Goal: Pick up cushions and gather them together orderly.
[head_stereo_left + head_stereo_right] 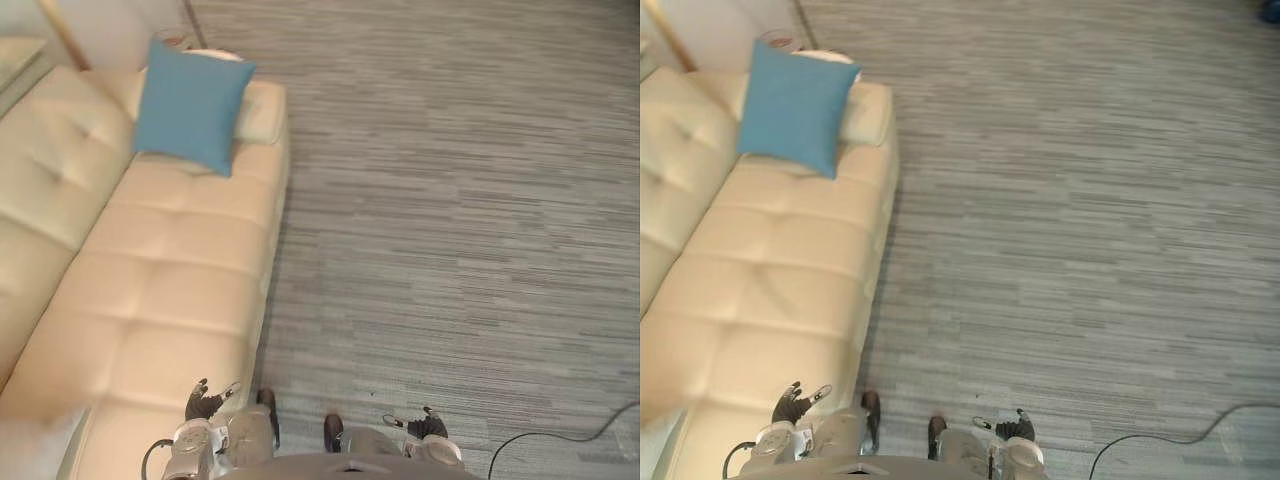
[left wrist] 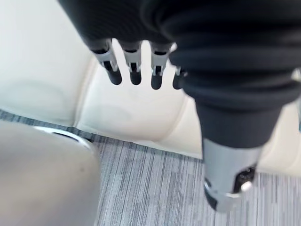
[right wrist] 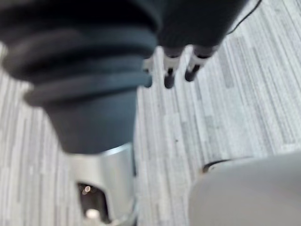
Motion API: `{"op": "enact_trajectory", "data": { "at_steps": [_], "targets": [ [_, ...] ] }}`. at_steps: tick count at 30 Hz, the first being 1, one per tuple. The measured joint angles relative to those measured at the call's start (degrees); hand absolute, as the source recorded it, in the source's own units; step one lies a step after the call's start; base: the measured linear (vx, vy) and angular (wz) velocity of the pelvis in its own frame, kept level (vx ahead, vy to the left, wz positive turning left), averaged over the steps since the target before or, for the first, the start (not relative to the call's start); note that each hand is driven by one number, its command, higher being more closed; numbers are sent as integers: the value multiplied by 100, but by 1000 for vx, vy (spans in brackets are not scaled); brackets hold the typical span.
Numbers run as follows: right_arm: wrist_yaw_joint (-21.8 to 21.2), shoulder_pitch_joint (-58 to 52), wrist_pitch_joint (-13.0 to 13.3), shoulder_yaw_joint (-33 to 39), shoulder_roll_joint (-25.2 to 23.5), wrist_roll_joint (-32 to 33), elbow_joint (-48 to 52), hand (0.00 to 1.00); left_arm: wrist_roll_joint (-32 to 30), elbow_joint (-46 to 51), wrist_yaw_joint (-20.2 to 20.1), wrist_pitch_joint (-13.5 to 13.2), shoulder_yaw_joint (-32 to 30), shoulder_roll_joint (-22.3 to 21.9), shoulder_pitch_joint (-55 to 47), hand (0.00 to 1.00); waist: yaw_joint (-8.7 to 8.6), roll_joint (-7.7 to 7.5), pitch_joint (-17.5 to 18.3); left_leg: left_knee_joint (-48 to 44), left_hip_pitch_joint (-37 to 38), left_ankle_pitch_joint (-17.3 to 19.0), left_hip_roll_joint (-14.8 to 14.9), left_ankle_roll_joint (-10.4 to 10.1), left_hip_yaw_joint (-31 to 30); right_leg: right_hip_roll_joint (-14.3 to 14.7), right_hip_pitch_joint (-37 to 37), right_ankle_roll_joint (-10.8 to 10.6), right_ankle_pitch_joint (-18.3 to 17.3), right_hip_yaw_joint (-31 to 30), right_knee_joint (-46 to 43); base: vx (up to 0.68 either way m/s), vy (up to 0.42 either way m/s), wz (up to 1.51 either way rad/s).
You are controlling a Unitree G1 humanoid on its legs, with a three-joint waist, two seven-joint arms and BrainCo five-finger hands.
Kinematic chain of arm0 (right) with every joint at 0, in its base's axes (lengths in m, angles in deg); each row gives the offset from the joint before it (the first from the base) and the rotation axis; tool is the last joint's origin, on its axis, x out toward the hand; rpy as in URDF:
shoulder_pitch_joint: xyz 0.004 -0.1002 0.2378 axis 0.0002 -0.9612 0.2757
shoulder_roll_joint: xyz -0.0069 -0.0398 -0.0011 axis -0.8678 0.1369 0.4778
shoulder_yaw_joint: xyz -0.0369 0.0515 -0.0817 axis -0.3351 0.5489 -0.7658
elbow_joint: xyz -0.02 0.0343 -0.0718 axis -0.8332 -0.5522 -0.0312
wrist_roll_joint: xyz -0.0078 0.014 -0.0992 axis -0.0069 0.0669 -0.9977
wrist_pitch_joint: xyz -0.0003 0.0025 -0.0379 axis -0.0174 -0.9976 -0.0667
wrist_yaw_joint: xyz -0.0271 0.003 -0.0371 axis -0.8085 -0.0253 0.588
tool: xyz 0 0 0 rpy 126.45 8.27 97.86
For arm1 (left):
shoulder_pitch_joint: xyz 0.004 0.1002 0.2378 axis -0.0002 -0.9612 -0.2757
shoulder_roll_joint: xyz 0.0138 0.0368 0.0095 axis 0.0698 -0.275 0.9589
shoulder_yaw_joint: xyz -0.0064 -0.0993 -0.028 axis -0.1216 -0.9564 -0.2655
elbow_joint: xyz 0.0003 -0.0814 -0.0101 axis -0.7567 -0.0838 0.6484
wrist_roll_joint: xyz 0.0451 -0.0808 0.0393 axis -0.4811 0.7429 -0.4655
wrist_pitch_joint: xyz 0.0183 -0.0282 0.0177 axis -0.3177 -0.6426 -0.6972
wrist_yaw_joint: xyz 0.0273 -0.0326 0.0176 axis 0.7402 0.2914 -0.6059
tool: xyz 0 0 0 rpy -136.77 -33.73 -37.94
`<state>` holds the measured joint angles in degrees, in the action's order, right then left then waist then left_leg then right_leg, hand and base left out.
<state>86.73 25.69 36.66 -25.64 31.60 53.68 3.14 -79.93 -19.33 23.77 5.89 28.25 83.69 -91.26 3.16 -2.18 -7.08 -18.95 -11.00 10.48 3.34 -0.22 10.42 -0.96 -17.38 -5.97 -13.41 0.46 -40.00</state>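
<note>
**A:** Where is the cushion?

**B:** The blue cushion (image 1: 192, 104) stands at the far end of the sofa (image 1: 170, 270). It is propped on the seat and leans back against a cream pad (image 1: 262, 110).

**A:** What does it look like?

**B:** It is square and plump, in plain teal-blue fabric with no pattern and pointed corners. It sits slightly tilted.

**A:** And the hands?

**B:** The left hand (image 1: 203, 402) hangs over the near end of the sofa, by the seat's front edge. Its fingers (image 2: 134, 70) are straight and loose, holding nothing. The right hand (image 1: 428, 426) is off the sofa, above the grey striped carpet (image 1: 450, 200). Its fingers (image 3: 168, 75) are also straight and empty. Both hands are well apart from the cushion.
</note>
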Motion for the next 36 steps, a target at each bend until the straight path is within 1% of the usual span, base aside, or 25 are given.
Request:
{"op": "enact_trajectory", "data": {
  "at_steps": [2, 4, 7, 8, 9, 10, 11, 12, 13, 14, 15, 17, 19, 22, 24, 26, 27, 28, 29, 30, 31, 33, 34, 35, 36],
  "targets": [
    [-2, 42, -8, -14, 18, -74, -21, 0, 4, -10, 22, 20, 177, 20, -11, 0, -38, 67, -62, 16, 411, 201, 2, 36, 98, -457, -188, 291, -74, 763, -774, 397, 140, -24],
    [-1, 104, -7, -59, 33, -89, -65, 0, 8, -11, 25, 28, 192, 0, -9, 0, -58, 74, -66, 311, 913, 292, 45, 42, 200, -782, -198, 412, -309, 1346, -685, 380, 20, -12],
    [1, 484, -2, -219, 135, -90, -198, 0, 7, -33, 35, 32, 194, 11, 122, 0, -187, 271, -178, 865, 1332, 242, 355, -71, 312, -604, -600, 437, -176, 1769, 651, 455, -81, -20],
    [5, 570, -11, -221, 194, -89, -238, 0, 3, -160, 37, 41, 202, 22, 202, 0, -206, 350, -238, 1082, 1479, 194, 481, -152, 355, -366, -730, 437, 403, 1720, 1712, 547, -171, -18],
    [5, 569, -12, -221, 196, -90, -238, 0, 2, -167, 37, 42, 203, 25, 208, 0, -210, 349, -239, 1090, 1489, 191, 482, -157, 354, -354, -730, 424, 451, 1711, 1772, 476, -173, 3],
    [15, 488, -24, -224, 198, -89, -244, 0, -4, -226, 39, 45, 221, 93, 226, 0, -285, 202, -230, 1224, 1690, 191, 396, -283, 306, -281, -564, 375, 1467, 1406, 3098, 523, -239, 30],
    [16, 436, 2, -166, 215, -23, -236, 0, -7, -324, 38, 41, 220, 94, 274, 0, -359, 158, -285, 1216, 1939, 436, 355, -637, 133, -319, -422, 763, 2489, 1249, 3312, 482, -235, 5],
    [31, 604, -16, -175, 358, -62, -245, 0, -17, -386, 42, 52, 208, -8, 333, 0, -307, 418, -329, 1181, 1966, 442, 560, -634, 100, -148, -496, 718, 2425, 1245, 3044, 531, -258, 4],
    [34, 658, -14, -162, 453, -82, -248, 0, -59, -400, 33, 39, 182, -80, 371, 0, -389, 485, -342, 937, 1872, 390, 605, -648, -73, -134, -584, 739, 1890, 1246, 2703, 372, -185, -11],
    [29, 633, 1, -153, 509, -84, -251, 0, -126, -390, 46, -15, 128, -177, 369, 0, -355, 582, -361, -103, 1513, 359, 786, -644, -281, -75, -522, 782, 1474, 1304, 2397, 388, -191, 17],
    [29, 620, -23, -154, 506, -82, -273, 0, -127, -395, 49, -16, 107, -202, 371, 0, -348, 593, -379, -596, 1328, 285, 853, -654, -371, -58, -452, 785, 1364, 1331, 2351, 383, -205, 20],
    [83, 480, -21, -197, 506, -51, -182, 0, -119, -351, 61, -1, -12, -332, 327, 0, -316, 625, -472, -2777, 428, -208, 1121, -648, -683, -6, 46, 873, 1046, 1451, 2334, 350, -147, 32],
    [140, 379, -21, -239, 452, -32, -115, 0, -111, -57, 105, -12, -84, -308, 335, 0, -80, 569, -582, -4149, -352, 38, 1244, -607, -485, 34, 675, 1032, 763, 1503, 2412, 412, -106, 7],
    [141, 454, -18, -266, 366, 4, -2, 0, -69, 128, 108, -37, -76, -351, 299, 0, 50, 548, -579, -3216, -1046, 269, 955, -318, 32, 49, 1242, 964, 695, 1447, 2919, 363, -12, -10],
    [146, 553, -16, -225, 305, 26, 9, 0, -6, 151, 123, -61, -83, -404, 297, 0, 141, 578, -558, -1668, -1145, 217, 695, -275, 224, 48, 1416, 868, 669, 1336, 3160, 335, 82, -27],
    [148, 644, -20, -206, 268, 27, 6, 0, 0, 174, 127, -67, -122, -454, 293, 0, 269, 594, -546, 181, -1082, -305, 428, -322, 228, 38, 1663, 681, 527, 1196, 3345, 414, 152, -30],
    [149, 635, -20, -206, 261, 27, -3, 0, 2, 172, 125, -69, -148, -472, 296, 0, 308, 606, -539, 463, -1027, -570, 393, -284, 218, 35, 1737, 613, 449, 1150, 3349, 578, 244, -41],
    [148, 617, -32, -210, 208, 27, -26, 0, -1, 139, 126, -81, -211, -492, 295, 0, 419, 548, -467, 552, -847, -1172, 284, -68, 226, -53, 1889, 456, 271, 946, 3346, 520, 221, -33],
    [147, 585, -32, -212, 136, 25, -34, 0, -1, 113, 124, -81, -226, -441, 292, 0, 416, 372, -386, 428, -848, -985, 125, 184, 238, -207, 1963, 379, 181, 925, 3368, 668, 245, -23],
    [144, 467, -30, -203, 80, 20, -27, 0, 4, 116, 122, -79, -284, -383, 285, 0, 432, 184, -277, 100, -896, -655, -1, 251, 301, -387, 2000, 262, 129, 918, 3241, 581, 187, -10],
    [138, 424, -31, -163, 69, -7, -40, 0, 8, 109, 123, -78, -308, -381, 283, 0, 505, 115, -247, -265, -764, -219, -37, 333, 411, -558, 1900, 24, -34, 768, 2521, 579, 186, -12],
    [131, 413, -32, -171, 55, -44, -79, 0, 6, 33, 124, -64, -238, -327, 255, 0, 426, 113, -240, -401, -388, 125, -154, 414, 393, -765, 1502, -279, -74, 657, 928, 541, 199, 4],
    [126, 384, -31, -195, 50, -79, -79, 0, 5, -26, 123, -42, -62, -233, 251, 0, 318, 91, -227, -395, -156, 277, -271, 450, 305, -923, 1124, -623, 110, 586, -222, 733, 204, 58],
    [121, 322, -32, -224, 43, -86, -67, 0, 2, -70, 118, -7, 77, -170, 249, 0, 196, 90, -228, -389, 139, 438, -374, 520, 114, -995, 705, -685, 188, 499, -1369, 633, 122, 69],
    [112, 281, -32, -223, 44, -85, -51, 0, -2, -84, 119, 0, 103, -171, 247, 0, 167, 93, -230, -372, 275, 482, -410, 552, 20, -1003, 565, -619, 179, 512, -1676, 518, 59, 74]
  ]
}}
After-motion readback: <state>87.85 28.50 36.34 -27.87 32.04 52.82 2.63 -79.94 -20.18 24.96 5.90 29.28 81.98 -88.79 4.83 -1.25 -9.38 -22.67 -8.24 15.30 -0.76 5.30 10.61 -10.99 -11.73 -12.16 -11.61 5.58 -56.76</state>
